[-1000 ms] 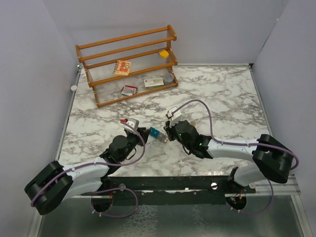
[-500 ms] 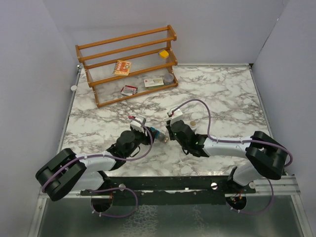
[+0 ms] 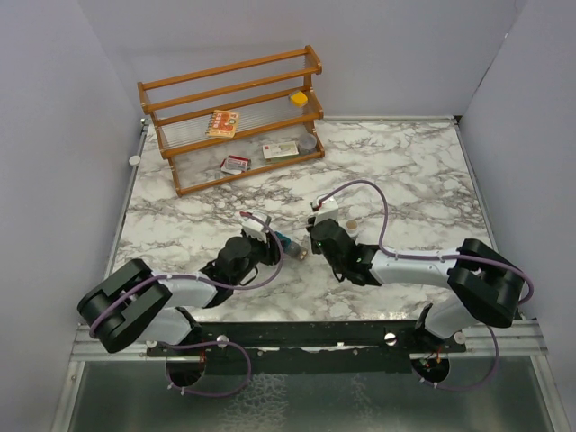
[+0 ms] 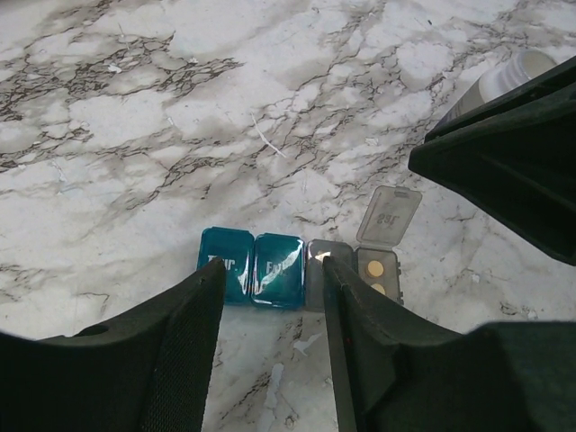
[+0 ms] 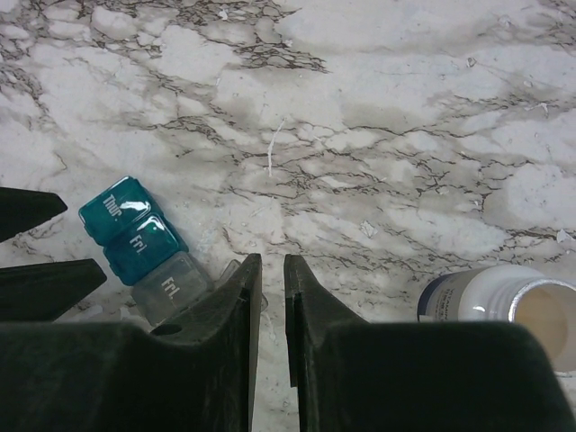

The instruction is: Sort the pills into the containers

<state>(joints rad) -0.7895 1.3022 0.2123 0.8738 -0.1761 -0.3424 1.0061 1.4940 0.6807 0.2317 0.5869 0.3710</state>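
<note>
The containers (image 3: 287,244) are a short strip lying on the marble between my two grippers. In the left wrist view the containers (image 4: 275,279) show two teal lids, one shut grey lid and one grey compartment with its lid (image 4: 389,216) up. Two yellow pills (image 4: 376,268) lie in that compartment. My left gripper (image 4: 270,266) is open, its fingers astride the near side of the strip, nothing clamped. My right gripper (image 5: 270,263) stands just right of the containers (image 5: 144,247), its jaws a narrow slit apart with only marble between them.
A white pill bottle (image 5: 504,306) stands uncapped right of the right gripper, also visible as the bottle (image 3: 351,225) from above. A wooden rack (image 3: 234,117) with small boxes sits at the back left. A small white cap (image 3: 134,160) lies by the left wall.
My left arm has moved slightly right and down at the strip and its jaws have spread. The right gripper's jaws have parted a little; it shifted slightly.
</note>
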